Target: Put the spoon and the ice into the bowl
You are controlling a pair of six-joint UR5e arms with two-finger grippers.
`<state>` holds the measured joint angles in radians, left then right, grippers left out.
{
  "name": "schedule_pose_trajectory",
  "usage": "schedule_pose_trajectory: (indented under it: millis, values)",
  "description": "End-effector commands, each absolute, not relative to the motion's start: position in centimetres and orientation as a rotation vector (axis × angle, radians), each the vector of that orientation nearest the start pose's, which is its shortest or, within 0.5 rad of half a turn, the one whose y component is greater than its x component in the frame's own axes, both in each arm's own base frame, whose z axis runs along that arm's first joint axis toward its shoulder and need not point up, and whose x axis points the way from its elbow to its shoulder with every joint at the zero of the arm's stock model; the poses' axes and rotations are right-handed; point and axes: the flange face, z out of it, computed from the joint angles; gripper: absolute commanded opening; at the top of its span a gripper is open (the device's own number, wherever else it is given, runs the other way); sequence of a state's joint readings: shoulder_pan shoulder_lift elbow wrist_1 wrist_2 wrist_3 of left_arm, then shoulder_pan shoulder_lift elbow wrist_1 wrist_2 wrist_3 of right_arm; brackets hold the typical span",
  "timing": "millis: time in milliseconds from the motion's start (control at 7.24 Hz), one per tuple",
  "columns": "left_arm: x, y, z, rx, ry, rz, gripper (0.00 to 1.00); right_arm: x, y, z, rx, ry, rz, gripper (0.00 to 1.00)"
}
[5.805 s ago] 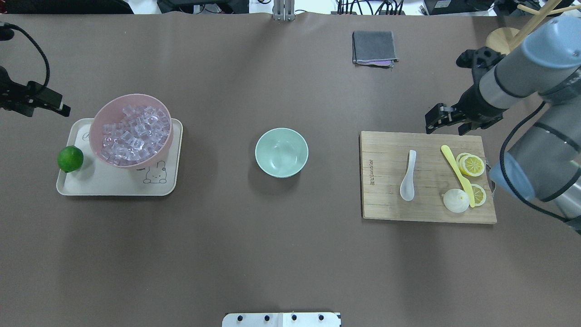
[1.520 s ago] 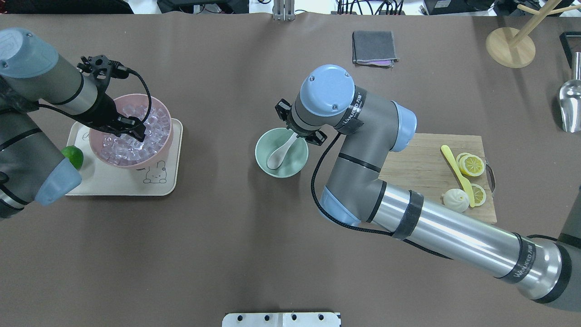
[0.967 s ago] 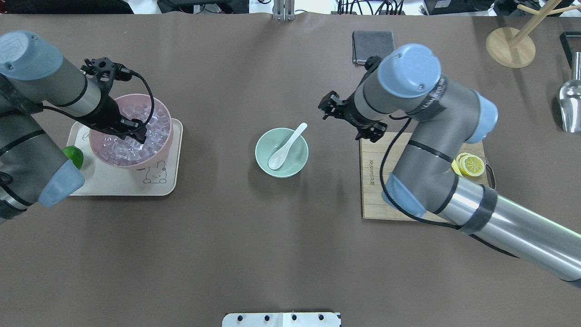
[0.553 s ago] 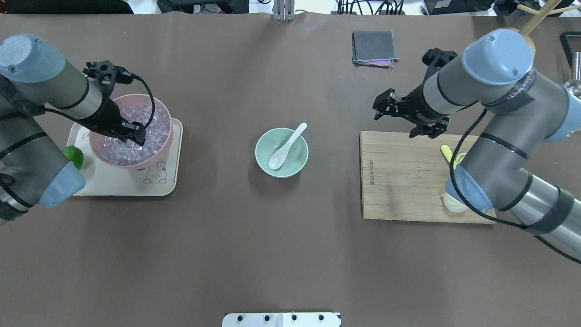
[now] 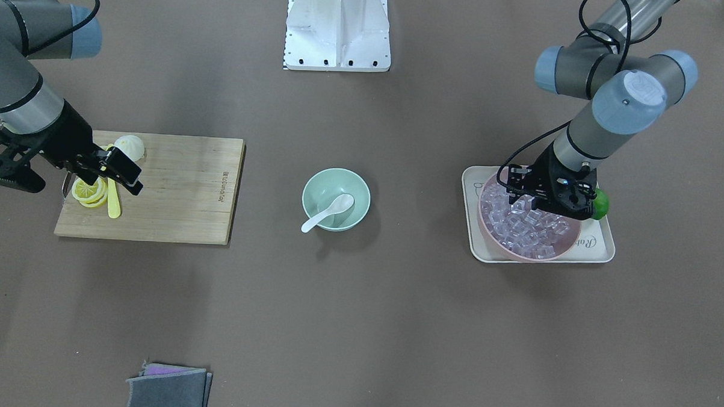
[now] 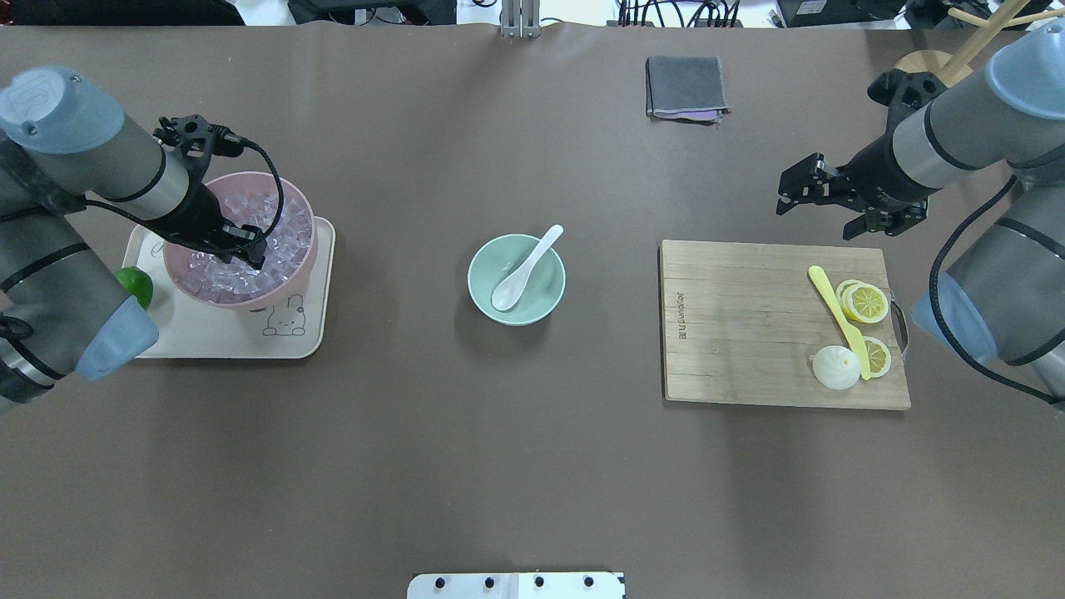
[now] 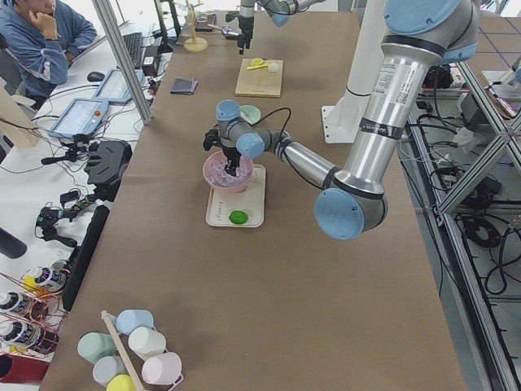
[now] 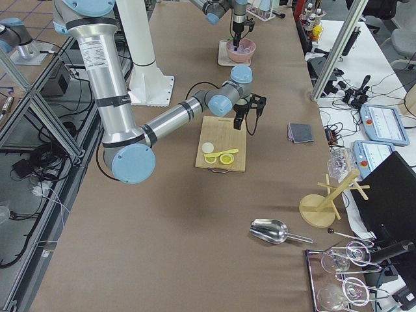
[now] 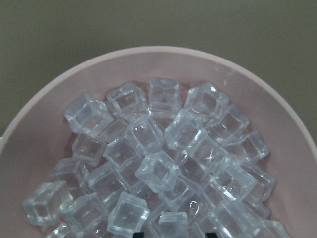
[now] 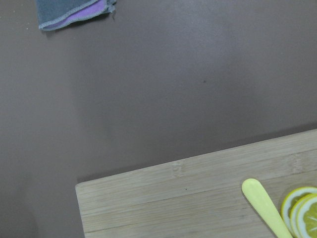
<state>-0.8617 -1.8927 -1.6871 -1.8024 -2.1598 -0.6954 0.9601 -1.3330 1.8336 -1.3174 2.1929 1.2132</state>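
The white spoon (image 6: 520,270) lies in the mint-green bowl (image 6: 478,291) at the table's middle, scoop down and handle over the far rim; both also show in the front view, spoon (image 5: 328,211) and bowl (image 5: 307,189). My left gripper (image 6: 245,249) is lowered into the pink bowl (image 6: 291,274) among the ice cubes (image 9: 158,171). Its fingertips (image 9: 139,234) show apart at the left wrist view's bottom edge. My right gripper (image 6: 819,208) is open and empty, above the table just beyond the cutting board's far edge.
The pink bowl stands on a cream tray (image 6: 208,345) with a lime (image 6: 137,284). The wooden cutting board (image 6: 732,333) holds a yellow knife (image 6: 836,312), lemon slices (image 6: 865,301) and a white bun (image 6: 834,368). A grey cloth (image 6: 685,87) lies at the far side.
My right gripper let go of the spoon in the mint-green bowl and drew back to the right past the cutting board. My left gripper came down into the pink bowl.
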Motion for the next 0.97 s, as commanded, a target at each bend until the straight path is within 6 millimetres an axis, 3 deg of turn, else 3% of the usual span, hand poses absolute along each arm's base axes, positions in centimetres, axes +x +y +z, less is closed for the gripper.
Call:
schedule_pose_trajectory:
  millis: [0, 276, 553, 829]
  values:
    - [35.0, -51.9, 40.5, 0.121, 0.849, 0.217, 0.52, -24.7, -51.6, 38.4, -0.029, -0.95, 0.324, 1.0]
    - [35.5, -51.8, 40.9, 0.113, 0.846, 0.222, 0.47, -20.7, -51.8, 40.8, -0.007, -0.949, 0.27, 1.0]
    - [35.4, -51.7, 40.5, 0.117, 0.852, 0.223, 0.0, -18.1, -51.8, 42.5, 0.002, -0.951, 0.238, 1.0]
    - [35.7, -51.8, 39.3, 0.125, 0.868, 0.239, 0.0, -18.2, -51.8, 42.6, 0.001, -0.95, 0.238, 1.0]
